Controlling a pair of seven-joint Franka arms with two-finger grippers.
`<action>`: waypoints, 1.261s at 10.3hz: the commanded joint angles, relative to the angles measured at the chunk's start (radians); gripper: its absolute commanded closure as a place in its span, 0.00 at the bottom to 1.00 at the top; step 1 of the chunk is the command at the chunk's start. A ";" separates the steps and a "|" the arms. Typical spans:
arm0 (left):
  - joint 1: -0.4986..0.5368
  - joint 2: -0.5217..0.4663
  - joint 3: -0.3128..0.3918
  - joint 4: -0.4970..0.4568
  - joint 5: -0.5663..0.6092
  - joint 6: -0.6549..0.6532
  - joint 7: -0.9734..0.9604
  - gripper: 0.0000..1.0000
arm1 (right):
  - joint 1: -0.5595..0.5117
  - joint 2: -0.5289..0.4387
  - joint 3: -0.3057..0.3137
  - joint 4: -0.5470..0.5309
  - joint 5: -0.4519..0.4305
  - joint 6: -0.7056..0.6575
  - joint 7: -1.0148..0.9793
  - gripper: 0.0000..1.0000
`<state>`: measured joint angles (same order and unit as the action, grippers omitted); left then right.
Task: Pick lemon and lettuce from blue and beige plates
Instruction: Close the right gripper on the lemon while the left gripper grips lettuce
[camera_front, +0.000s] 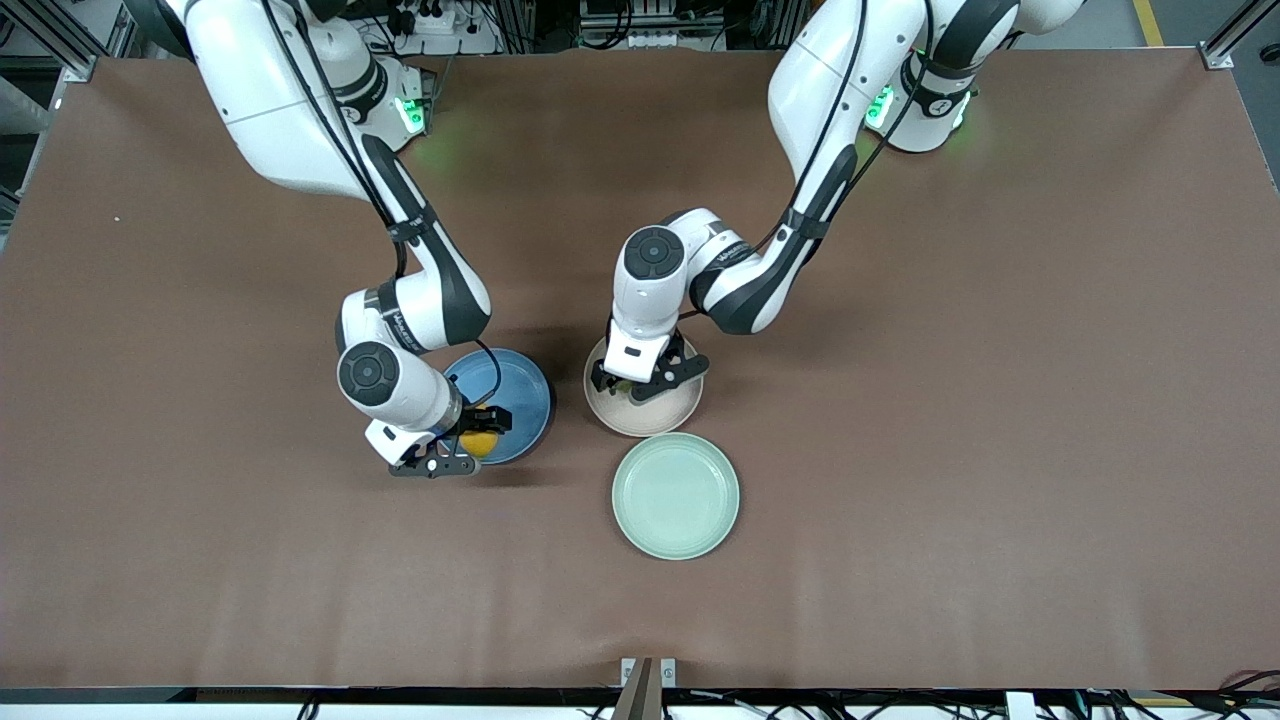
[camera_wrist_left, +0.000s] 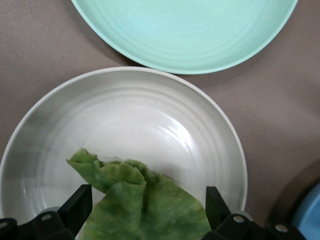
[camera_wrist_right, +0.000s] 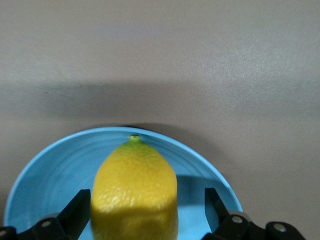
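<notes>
Right claw (camera_front: 470, 443) held open astride lemon (camera_wrist_right: 134, 195) in blue plate (camera_front: 520, 390) | left claw (camera_front: 640, 385) open around lettuce (camera_wrist_left: 145, 205) in beige plate (camera_wrist_left: 150, 115) | mint plate (camera_front: 676, 495) just beside beige plate, nearer front camera | brown table (camera_front: 1000, 400) bordered by metal framing.

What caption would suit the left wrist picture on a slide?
Open left tool straddling a wrinkled green lettuce leaf in the round beige plate, beside a pale mint-green plate.

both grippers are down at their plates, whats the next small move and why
Probably close both grippers. The right gripper stands open with a finger on either side of the lemon on the blue plate, and the left gripper stands open astride the lettuce on the beige plate. Neither finger pair looks to touch yet, so lifting now would likely leave both.
</notes>
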<state>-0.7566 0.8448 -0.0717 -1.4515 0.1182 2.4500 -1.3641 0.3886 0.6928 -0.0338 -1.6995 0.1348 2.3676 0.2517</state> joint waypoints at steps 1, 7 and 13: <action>-0.012 0.023 0.013 0.028 0.031 0.017 -0.018 0.00 | 0.013 0.026 -0.006 -0.005 0.014 0.042 0.014 0.00; -0.013 0.040 0.013 0.028 0.038 0.017 0.014 0.00 | 0.022 0.042 -0.006 0.000 0.012 0.047 0.012 0.43; -0.021 0.042 0.013 0.025 0.040 0.017 0.019 0.00 | 0.007 0.030 -0.008 0.122 0.012 -0.158 0.009 0.77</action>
<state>-0.7662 0.8718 -0.0704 -1.4453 0.1347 2.4601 -1.3538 0.3993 0.7211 -0.0357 -1.6636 0.1351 2.3274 0.2522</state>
